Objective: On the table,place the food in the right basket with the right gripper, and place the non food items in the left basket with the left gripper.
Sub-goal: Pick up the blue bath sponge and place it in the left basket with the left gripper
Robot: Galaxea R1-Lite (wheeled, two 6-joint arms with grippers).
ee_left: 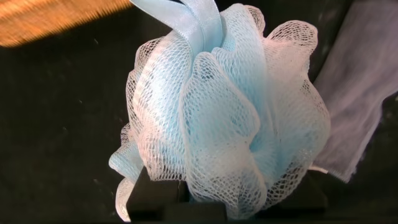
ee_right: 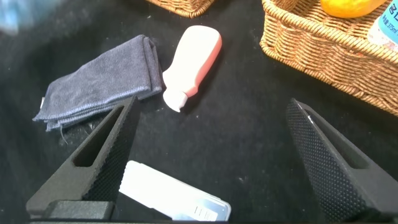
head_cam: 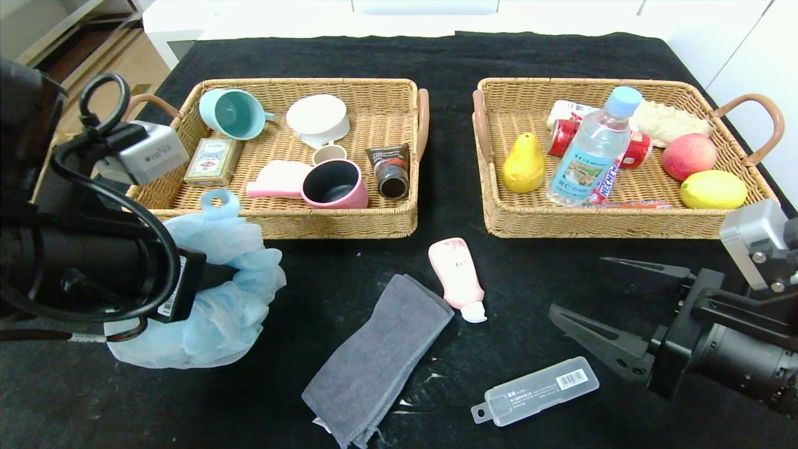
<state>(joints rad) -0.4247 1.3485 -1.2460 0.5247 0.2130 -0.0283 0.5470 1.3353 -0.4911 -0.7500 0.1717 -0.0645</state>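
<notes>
My left gripper (head_cam: 215, 280) is shut on the pale blue bath pouf (head_cam: 218, 299) and holds it in front of the left basket's (head_cam: 336, 227) front left corner. The pouf (ee_left: 224, 112) fills the left wrist view and hides the fingertips. The grey towel (head_cam: 380, 355), pink tube (head_cam: 456, 274) and translucent case (head_cam: 539, 390) lie on the black table (head_cam: 299, 293). The yellow pear (head_cam: 522, 165) and water bottle (head_cam: 592, 149) are in the right basket (head_cam: 611, 227). My right gripper (head_cam: 578, 287) is open and empty above the case (ee_right: 168, 199), with the tube (ee_right: 193, 62) and towel (ee_right: 99, 78) beyond it.
The left basket holds a teal cup (head_cam: 232, 113), a pink cup (head_cam: 335, 184), a white lid (head_cam: 317, 117), a card box (head_cam: 212, 162) and a dark tube (head_cam: 389, 169). The right basket also holds an apple (head_cam: 689, 156), a lemon (head_cam: 712, 189) and red cans (head_cam: 564, 137).
</notes>
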